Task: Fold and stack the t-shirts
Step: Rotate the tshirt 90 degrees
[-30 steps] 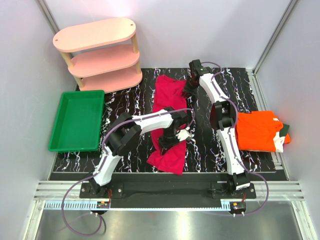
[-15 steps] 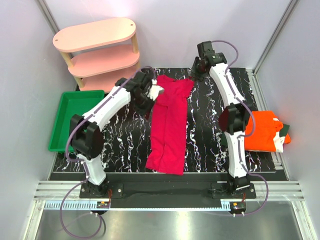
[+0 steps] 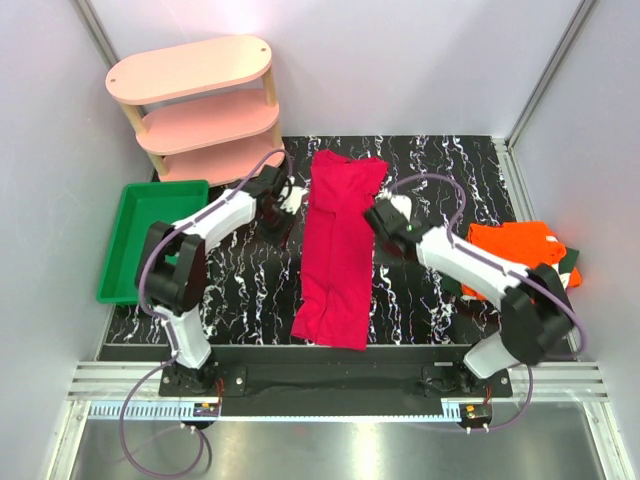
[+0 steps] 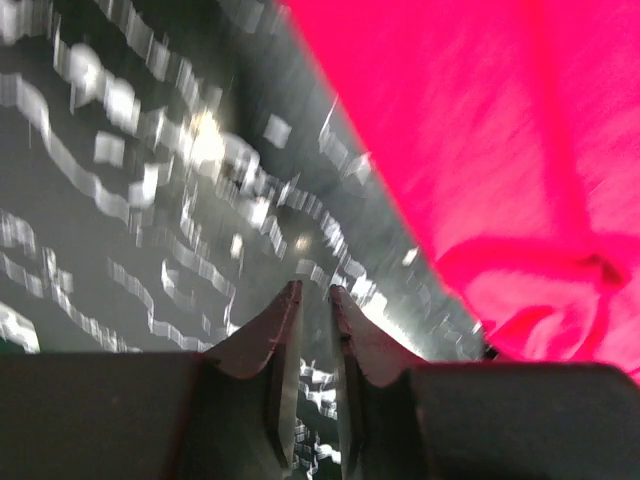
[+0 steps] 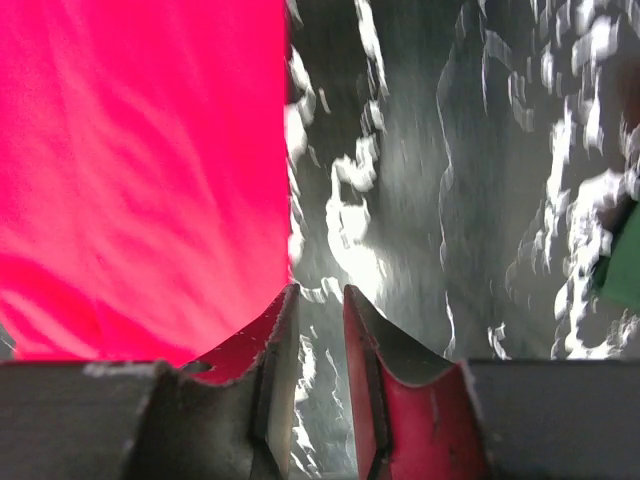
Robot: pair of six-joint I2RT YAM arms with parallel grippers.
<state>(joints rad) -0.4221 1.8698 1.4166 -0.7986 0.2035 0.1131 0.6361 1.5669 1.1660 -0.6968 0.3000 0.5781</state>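
ok so the crimson t-shirt (image 3: 340,250) is lying stretched out long down the middle of the black marble table (image 3: 420,170), one end at the far side and the other near the arm bases, a bit rumpled at the near end. The orange t-shirt (image 3: 515,255) is bunched up at the right edge of the table, with the dark green t-shirt (image 3: 572,266) peeking out from under its right side, so those two are touching. The crimson and green ones are on the table top itself, the orange one is on the green one. The green tray (image 3: 155,240) sits over at the left edge, just in front of the pink shelf (image 3: 200,100), well apart from every shirt.

The left gripper (image 3: 283,200) is low, just beside the crimson shirt's left edge toward its far end. In its wrist view the fingers (image 4: 280,330) are a narrow slit apart, with only marble showing in the gap, pinching nothing. The right gripper (image 3: 380,222) is at the shirt's right edge, same deal: fingers (image 5: 375,340) slightly parted over table right next to the cloth, holding nothing. Both wrist views are blurry, so I can't tell if either one actually brushes the cloth
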